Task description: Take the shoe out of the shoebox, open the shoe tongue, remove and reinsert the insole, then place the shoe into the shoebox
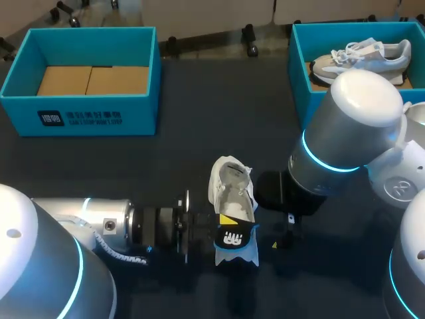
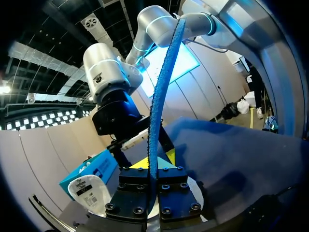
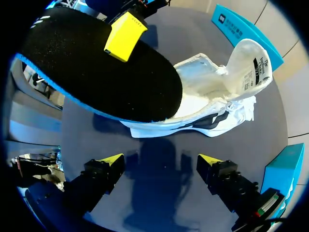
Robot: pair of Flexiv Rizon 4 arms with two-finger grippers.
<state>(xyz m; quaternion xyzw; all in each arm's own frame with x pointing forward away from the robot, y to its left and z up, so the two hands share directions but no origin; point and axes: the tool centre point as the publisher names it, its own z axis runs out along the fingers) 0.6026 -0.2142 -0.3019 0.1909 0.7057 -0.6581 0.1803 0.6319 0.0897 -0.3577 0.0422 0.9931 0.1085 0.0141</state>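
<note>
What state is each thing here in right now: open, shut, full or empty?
left gripper: shut on the insole
insole: out of the shoe, held above the table
right gripper: open, holding nothing
shoe on the table: tongue pulled open, no insole inside
left shoebox: lid off, no shoe in it
right shoebox: lid off, second shoe inside
</note>
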